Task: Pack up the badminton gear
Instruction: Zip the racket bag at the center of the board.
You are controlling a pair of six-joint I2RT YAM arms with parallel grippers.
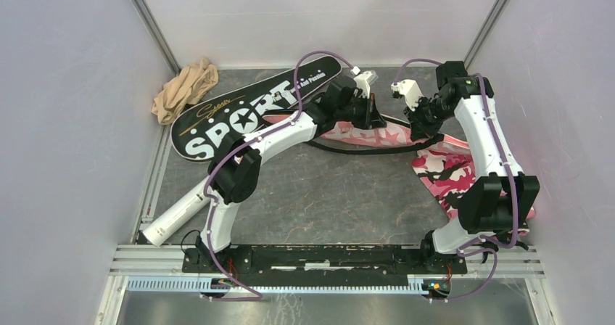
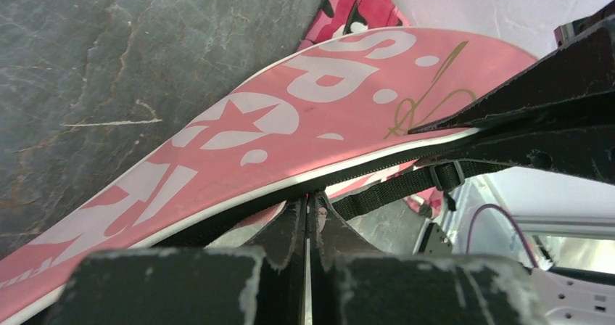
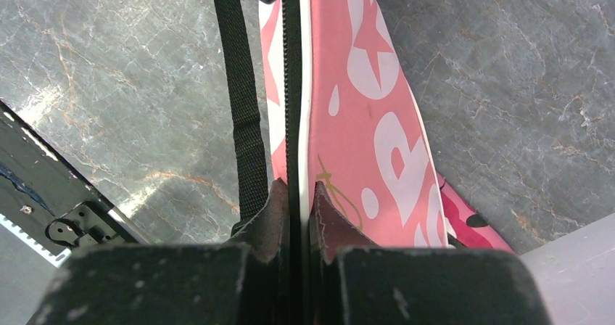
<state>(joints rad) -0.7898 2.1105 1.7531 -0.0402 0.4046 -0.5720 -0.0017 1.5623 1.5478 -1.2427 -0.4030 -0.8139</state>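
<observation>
While pinched at its black zip edge [image 3: 292, 85] and by the zip's pull tab, held with that edge raised toward both wrists: pink SPORT bag [image 2: 217, 151], just right of the black SPORT bag [image 1: 239, 118]. Reads as the right tool holding the zip edge still while the left runs the slider along it. That is a judgement from grip placement only. Can't tell whether the lower edge touches the table [image 1: 326, 194].

Left tool [image 2: 308, 203]: closed to a hairline gap, pinching the zip's pull tab and drawing it along the zip edge. Right tool [image 3: 297, 191]: fingers nearly together on the same edge, further right of the black bag. Black webbing strap [image 3: 243, 122] hanging loose just beside the right grip, apparently not clamped.

Zip done up or not: can't tell. Contents of either bag: can't tell.

Rest of scene, relative to the black bag:
- long white tube [image 1: 174, 216]: lying on the table on the near side, by the left arm base, not yet packed
- beige cloth [image 1: 185, 89]: bunched at the far-left side, touching or just beside it
- pink camouflage cloth [image 1: 453, 173]: well to the right, under the right arm
</observation>
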